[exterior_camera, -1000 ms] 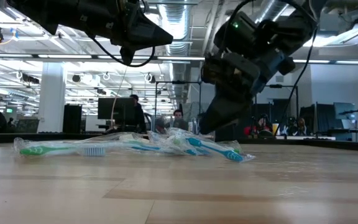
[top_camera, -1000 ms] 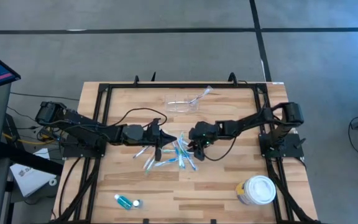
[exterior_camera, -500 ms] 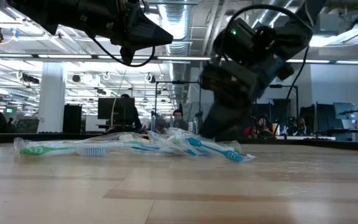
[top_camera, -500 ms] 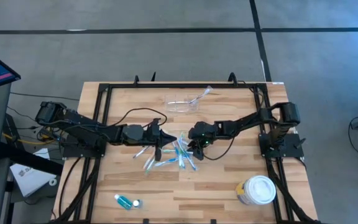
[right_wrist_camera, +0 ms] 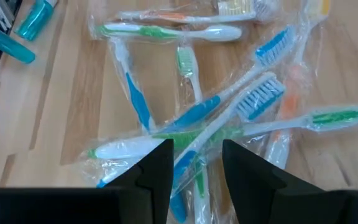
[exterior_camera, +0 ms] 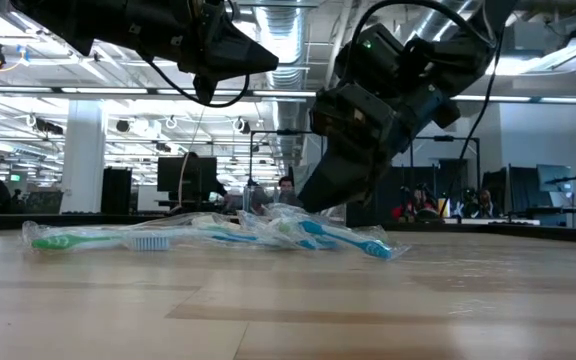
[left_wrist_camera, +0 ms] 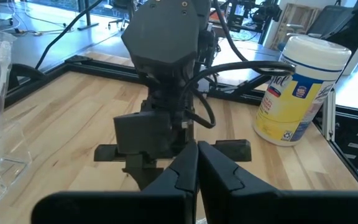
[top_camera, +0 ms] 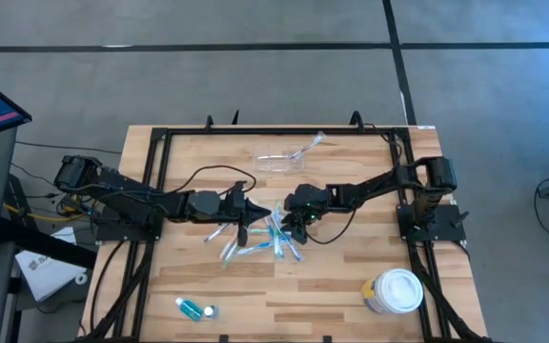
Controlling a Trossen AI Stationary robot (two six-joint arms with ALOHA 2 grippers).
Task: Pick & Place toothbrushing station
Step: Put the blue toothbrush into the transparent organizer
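Lighting, overhead: even and bright on my table (top_camera: pixel 351 276); shadows beneath my arms soft and short. Low view: strong backlight from ceiling strip lights (exterior_camera: pixel 118 95); my arms read as near-silhouettes; room behind slightly hazy. Glare: pale sheen on the toothbrush wrappers (right_wrist_camera: pixel 185 124). Focus: my own dark fingers (right_wrist_camera: pixel 160 168) soft at close range. Left wrist view: windows blown out behind the tub (left_wrist_camera: pixel 297 87).

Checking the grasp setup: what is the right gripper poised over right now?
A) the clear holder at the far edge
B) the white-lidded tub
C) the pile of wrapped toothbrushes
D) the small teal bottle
C: the right gripper stands open directly above the pile of wrapped toothbrushes, holding nothing yet; in the high view it sits at that pile mid-table.
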